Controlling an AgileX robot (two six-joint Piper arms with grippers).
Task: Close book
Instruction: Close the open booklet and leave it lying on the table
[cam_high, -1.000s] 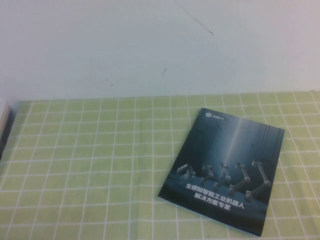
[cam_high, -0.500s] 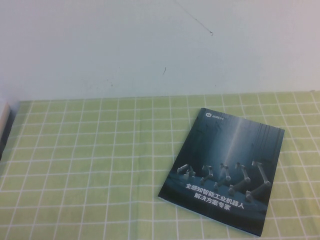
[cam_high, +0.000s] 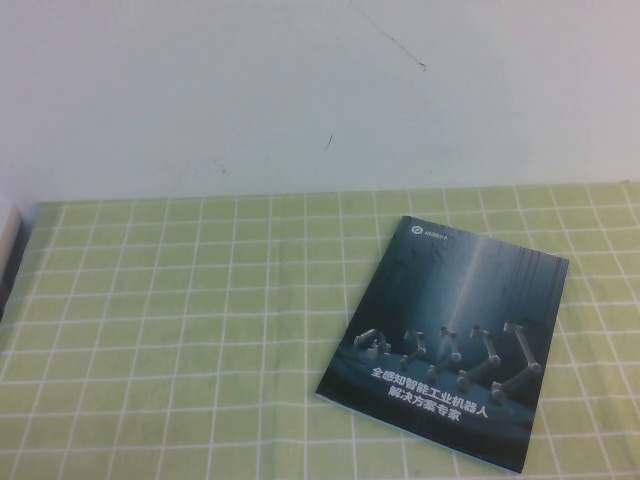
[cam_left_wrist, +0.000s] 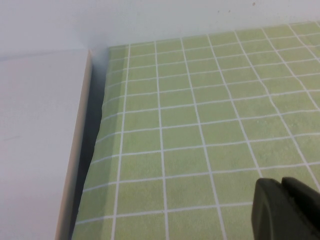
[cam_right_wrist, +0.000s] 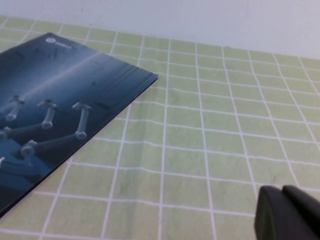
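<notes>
Item 1. Book (cam_high: 445, 340): one, lying in the lower right of the high view. It was closed and flat, cover upward. The cover was dark blue with a row of pale robot arms and white Chinese lettering, and a small logo at its far corner. The book sat askew to the grid lines of the cloth, with nothing touching it.

Item 2. Tablecloth (cam_high: 180, 330): light green with white checks, filling the lower half of the high view under the book.

Item 3. Wall (cam_high: 300, 90): white and faintly marked, filling the upper half.

Item 4. White panel (cam_left_wrist: 35, 140): set against the cloth's edge, seen at the far left of the high view and in the left wrist view.

Item 5. Left gripper (cam_left_wrist: 283, 181): above bare cloth, apart from the white panel. Its dark fingers were together, no cloth visible between them, and it held nothing.

Item 6. Right gripper (cam_right_wrist: 283, 189): above bare cloth near the book, apart from it. Its fingers were likewise together and it held nothing.
</notes>
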